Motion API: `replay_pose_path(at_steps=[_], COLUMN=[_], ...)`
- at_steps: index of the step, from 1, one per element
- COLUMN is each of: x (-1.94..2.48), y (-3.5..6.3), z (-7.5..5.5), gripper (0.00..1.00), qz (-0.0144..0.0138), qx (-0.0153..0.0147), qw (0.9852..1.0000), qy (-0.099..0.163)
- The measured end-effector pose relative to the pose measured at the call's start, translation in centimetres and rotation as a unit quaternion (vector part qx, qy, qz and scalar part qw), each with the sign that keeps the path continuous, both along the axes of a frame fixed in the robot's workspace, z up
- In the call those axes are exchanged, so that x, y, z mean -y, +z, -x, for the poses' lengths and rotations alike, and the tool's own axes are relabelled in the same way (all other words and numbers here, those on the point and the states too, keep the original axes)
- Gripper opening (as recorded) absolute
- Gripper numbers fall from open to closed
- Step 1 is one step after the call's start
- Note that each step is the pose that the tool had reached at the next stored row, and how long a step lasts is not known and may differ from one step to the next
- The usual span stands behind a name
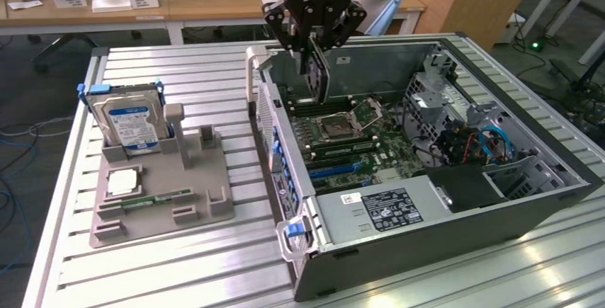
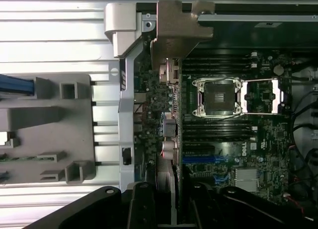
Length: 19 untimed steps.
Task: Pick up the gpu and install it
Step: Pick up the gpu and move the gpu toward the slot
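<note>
My gripper [image 1: 317, 52] hangs over the far part of the open computer case [image 1: 557, 154] and is shut on the gpu [image 1: 324, 81]. The card stands on edge, hanging down from the fingers well above the motherboard [image 1: 387, 141]. In the wrist view the gpu [image 2: 169, 124] is seen edge-on, running from my gripper [image 2: 171, 211] out to its silver bracket [image 2: 179, 28] near the case's rear wall. It lies alongside the CPU socket [image 2: 218, 96]. Its lower edge does not touch a slot.
On the exterior view's left a grey holder tray [image 1: 194, 212] carries a silver hard drive [image 1: 130, 125] with a blue-white label and a small green memory stick [image 1: 156, 199]. The case's power supply [image 1: 383, 209] sits at the near end, and cables and drive cages [image 1: 472, 141] at the exterior view's right.
</note>
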<state>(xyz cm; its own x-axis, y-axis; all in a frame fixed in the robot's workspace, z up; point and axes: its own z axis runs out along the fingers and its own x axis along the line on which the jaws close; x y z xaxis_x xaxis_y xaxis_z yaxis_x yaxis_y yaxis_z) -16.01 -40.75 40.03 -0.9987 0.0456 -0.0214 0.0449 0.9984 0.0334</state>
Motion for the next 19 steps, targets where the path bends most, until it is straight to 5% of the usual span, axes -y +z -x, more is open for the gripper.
replay_pose_path(at_steps=[19], x=[0.00], y=[-0.01], z=[-6.0], gripper=[0.28], qz=[-0.0001], qx=[-0.0002], qw=[1.0000], qy=[0.003])
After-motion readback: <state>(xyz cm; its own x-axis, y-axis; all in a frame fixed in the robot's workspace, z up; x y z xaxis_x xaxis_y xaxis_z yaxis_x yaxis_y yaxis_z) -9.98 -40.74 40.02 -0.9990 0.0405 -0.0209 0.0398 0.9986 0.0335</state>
